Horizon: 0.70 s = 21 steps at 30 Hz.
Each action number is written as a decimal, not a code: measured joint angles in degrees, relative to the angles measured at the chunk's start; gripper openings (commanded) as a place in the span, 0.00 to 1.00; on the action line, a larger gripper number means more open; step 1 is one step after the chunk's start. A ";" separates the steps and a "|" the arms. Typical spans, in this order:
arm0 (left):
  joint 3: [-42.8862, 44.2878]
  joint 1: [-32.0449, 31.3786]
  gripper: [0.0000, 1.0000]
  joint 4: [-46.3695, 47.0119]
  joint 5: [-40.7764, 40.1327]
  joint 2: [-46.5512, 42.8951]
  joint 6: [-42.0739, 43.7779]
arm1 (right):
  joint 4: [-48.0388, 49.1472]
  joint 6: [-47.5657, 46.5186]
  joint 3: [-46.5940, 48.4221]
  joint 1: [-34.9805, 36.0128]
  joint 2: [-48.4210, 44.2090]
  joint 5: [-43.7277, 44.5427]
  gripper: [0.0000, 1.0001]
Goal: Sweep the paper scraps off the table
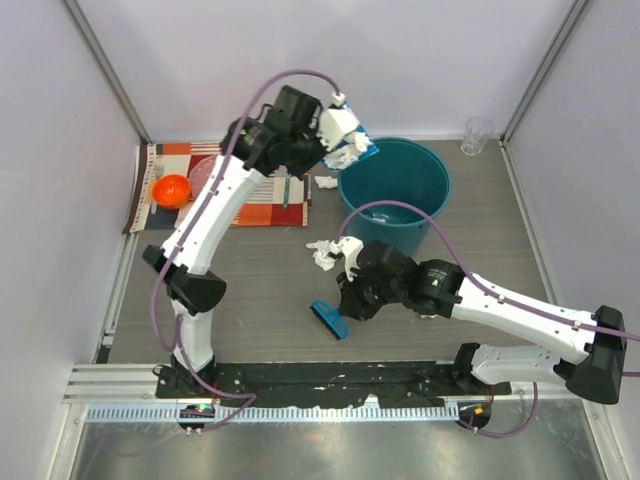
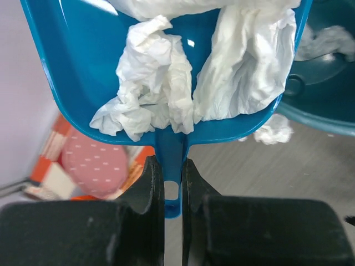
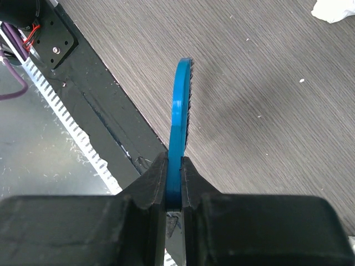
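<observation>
The left gripper (image 2: 173,178) is pinched tight on the thin handle of a blue plastic dustpan (image 2: 77,72), its fingers almost meeting. The pan is lifted off the table and tipped at the left rim of the round teal plastic bucket (image 1: 440,185). That placement looks meant for dumping, as two crumpled white paper scraps (image 2: 161,83) lie in the pan on the side towards the bucket. At least one wad already sits inside the bucket.

The right gripper (image 3: 175,180) is clamped narrow on the spine of a small blue hand brush (image 3: 180,105). The bristles hang low over the dark wood-grain table (image 1: 250,310), on the near side of the bucket and a little left of it. I judge it is parked there, ready for the next sweep.

More loose scraps (image 1: 325,252) lie on the table at the bucket's near-left foot. One small wad (image 1: 325,182) rests just beside its left wall. So the sweeping looks partly done.
</observation>
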 measured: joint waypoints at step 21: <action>-19.52 -19.15 0.00 35.80 -43.58 -0.70 40.28 | 1.33 0.04 0.28 0.00 0.11 -0.70 0.01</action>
